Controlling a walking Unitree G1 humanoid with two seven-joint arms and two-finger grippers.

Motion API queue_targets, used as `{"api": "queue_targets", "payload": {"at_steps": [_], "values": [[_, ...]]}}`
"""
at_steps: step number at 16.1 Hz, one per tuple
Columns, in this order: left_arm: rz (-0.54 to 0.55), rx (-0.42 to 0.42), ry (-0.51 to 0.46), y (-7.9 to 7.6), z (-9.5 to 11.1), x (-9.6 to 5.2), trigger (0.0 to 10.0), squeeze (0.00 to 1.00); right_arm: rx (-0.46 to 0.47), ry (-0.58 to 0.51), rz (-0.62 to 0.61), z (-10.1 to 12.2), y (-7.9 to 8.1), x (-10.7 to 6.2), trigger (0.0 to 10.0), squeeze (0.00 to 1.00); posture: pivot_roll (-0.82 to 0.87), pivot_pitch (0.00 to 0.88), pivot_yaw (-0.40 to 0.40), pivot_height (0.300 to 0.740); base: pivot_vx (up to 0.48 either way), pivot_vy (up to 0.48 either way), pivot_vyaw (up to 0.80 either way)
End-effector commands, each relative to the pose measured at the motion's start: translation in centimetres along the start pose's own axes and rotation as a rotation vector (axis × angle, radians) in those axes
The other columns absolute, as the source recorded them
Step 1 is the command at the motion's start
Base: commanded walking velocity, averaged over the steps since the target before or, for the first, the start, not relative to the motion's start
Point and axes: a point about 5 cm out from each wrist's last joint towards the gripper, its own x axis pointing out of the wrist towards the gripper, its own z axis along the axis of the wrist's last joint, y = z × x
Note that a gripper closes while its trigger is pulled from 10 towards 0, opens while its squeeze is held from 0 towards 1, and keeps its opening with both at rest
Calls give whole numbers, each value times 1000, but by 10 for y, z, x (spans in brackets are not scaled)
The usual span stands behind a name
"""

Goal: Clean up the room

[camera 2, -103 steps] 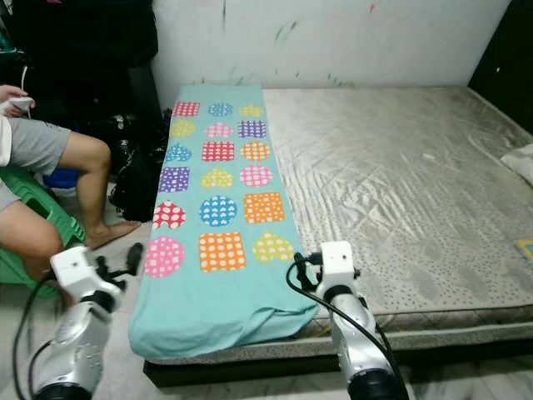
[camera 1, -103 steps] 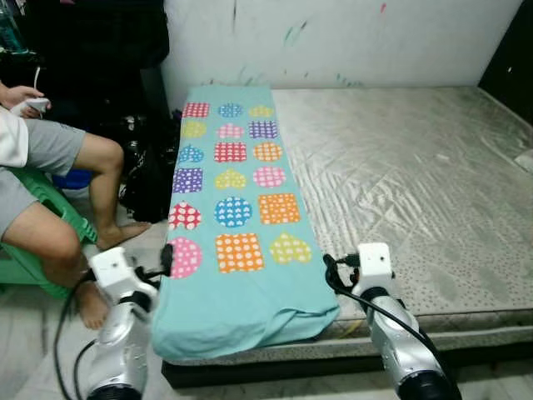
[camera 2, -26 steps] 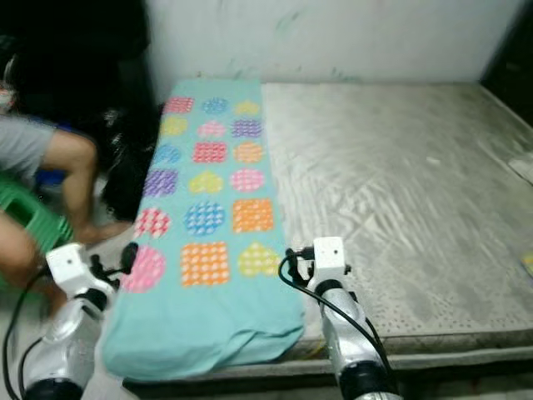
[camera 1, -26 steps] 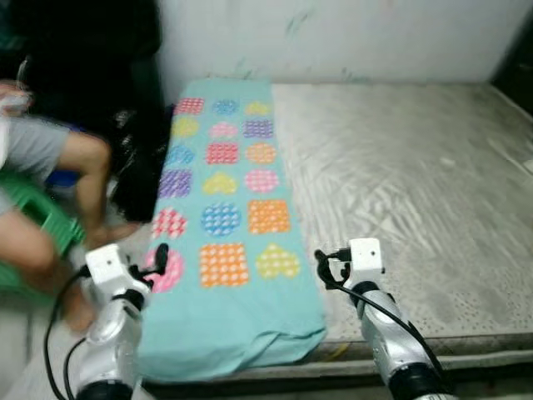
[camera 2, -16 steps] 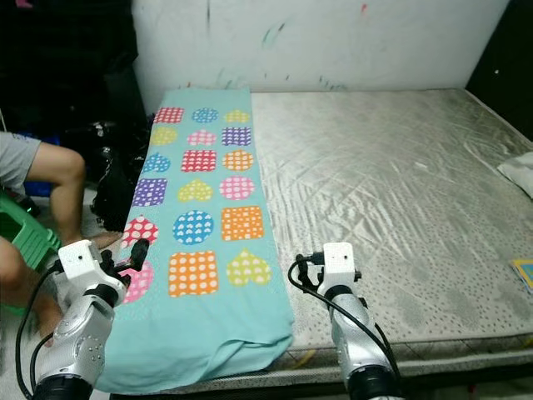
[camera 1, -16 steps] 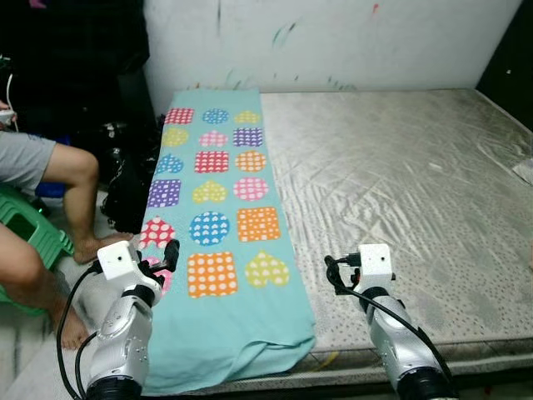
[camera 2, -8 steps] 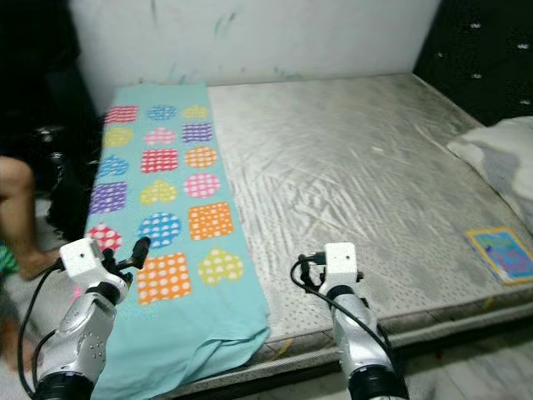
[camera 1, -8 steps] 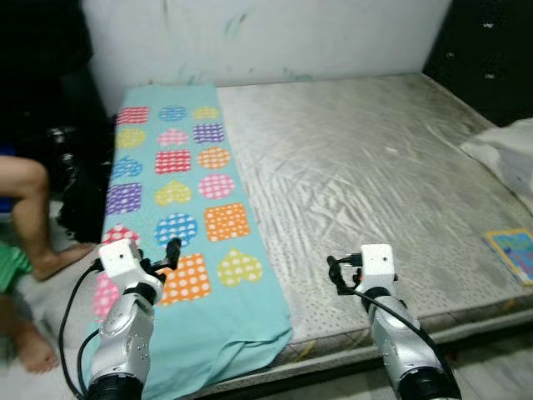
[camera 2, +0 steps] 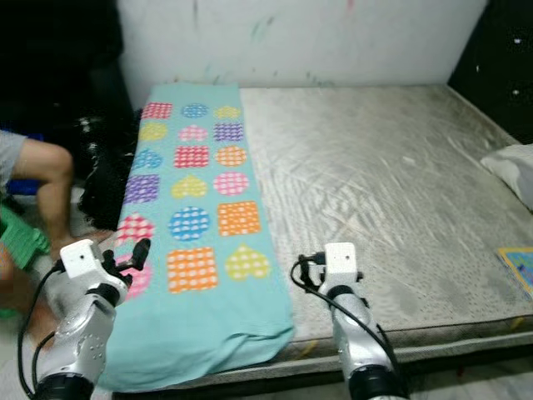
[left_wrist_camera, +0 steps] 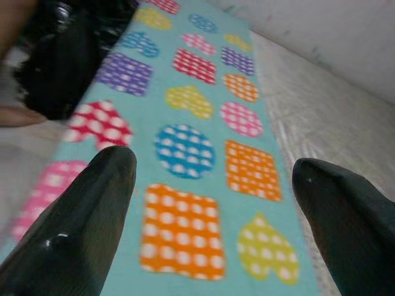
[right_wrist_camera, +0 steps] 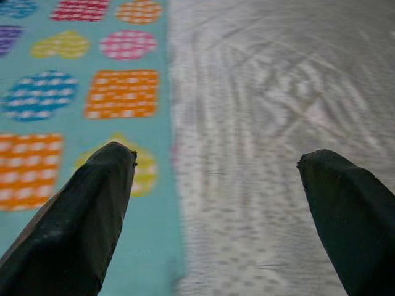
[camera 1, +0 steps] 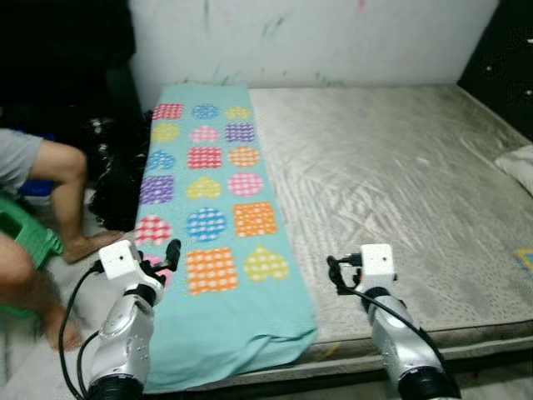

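Nearest to me, my left gripper [left_wrist_camera: 210,203] is raised at the near left corner of the bed, fingers spread wide with nothing between them, hovering over the teal patterned blanket [camera 1: 218,218]. My right gripper [right_wrist_camera: 222,203] is up too, over the near edge of the mattress [camera 1: 400,192]; its fingers are also spread apart and empty, one over the blanket's edge, the other over bare mattress.

The blanket runs as a long strip down the left side of the mattress, from the near edge, where its end bunches and hangs over, all the way to the wall [camera 1: 333,37]. It's covered in dotted hearts, circles and squares in orange, yellow, blue, pink and purple. The rest of the mattress is grey, wrinkled and bare.

Off to my left, a person's bare leg [camera 1: 67,192] is beside the bed, by something green [camera 1: 21,229] on the floor. A dark bag [camera 1: 117,179] sits between that leg and the blanket's edge. Far right, I see a pale pillow corner [camera 2: 512,171] on the mattress, and a colourful flat item [camera 2: 518,262] at the right edge; I can't tell what it is.
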Motion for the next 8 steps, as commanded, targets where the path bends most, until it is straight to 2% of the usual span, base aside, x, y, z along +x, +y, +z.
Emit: {"api": "queue_targets", "payload": {"at_steps": [1, 2, 8], "values": [[5, 4, 10, 1, 0, 0, 10000, 0, 0, -6, -9, 4, -4, 1, 10000, 0, -134, 21, 12, 740, 0, 356, 0], [6, 4, 11, 1, 0, 1, 10000, 0, 0, -5, -9, 4, -3, 1, 10000, 0, -134, 21, 12, 740, 0, 356, 0], [6, 2, 7, 1, 0, 2, 10000, 0, -9, -6, -8, 6, -4, 2, 10000, 0, -134, 17, 12, 740, 0, 0, 0]]}}
